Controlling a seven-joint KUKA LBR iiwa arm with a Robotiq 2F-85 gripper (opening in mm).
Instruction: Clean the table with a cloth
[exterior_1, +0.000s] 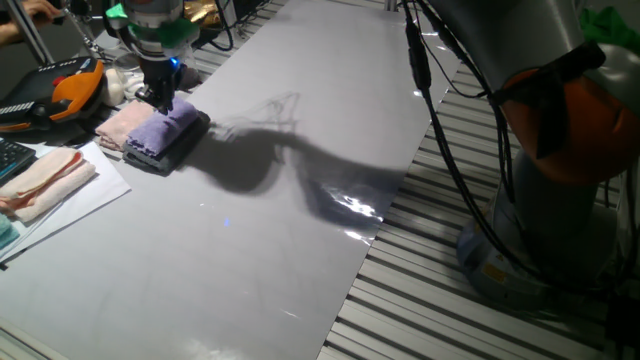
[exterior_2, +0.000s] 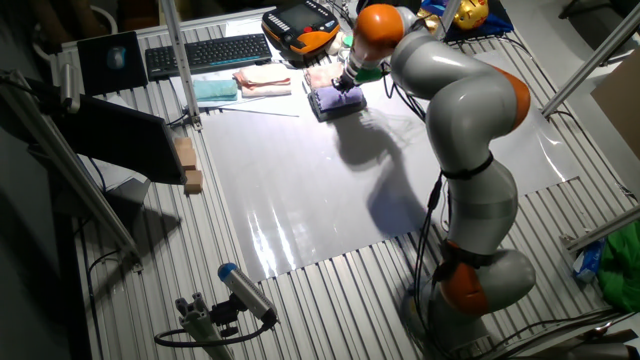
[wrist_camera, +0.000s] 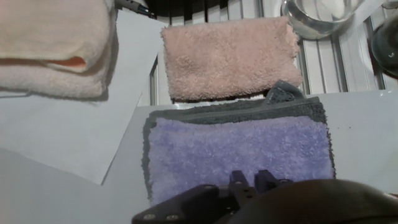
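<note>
Claw (exterior_1: 161, 100) hangs right over the cloth (exterior_1: 163, 125); its fingers are barely parted; whether they grip anything cannot be told. Cloth lies folded on a grey cloth (wrist_camera: 236, 110) at the bench's far edge, beside a pink cloth (wrist_camera: 229, 57).

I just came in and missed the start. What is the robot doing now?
The gripper is right above the lavender cloth, which lies on a dark grey folded cloth at the table's far edge. Whether the fingers grip it cannot be told. A pink folded cloth lies just beside. Wiping has not begun.
</note>
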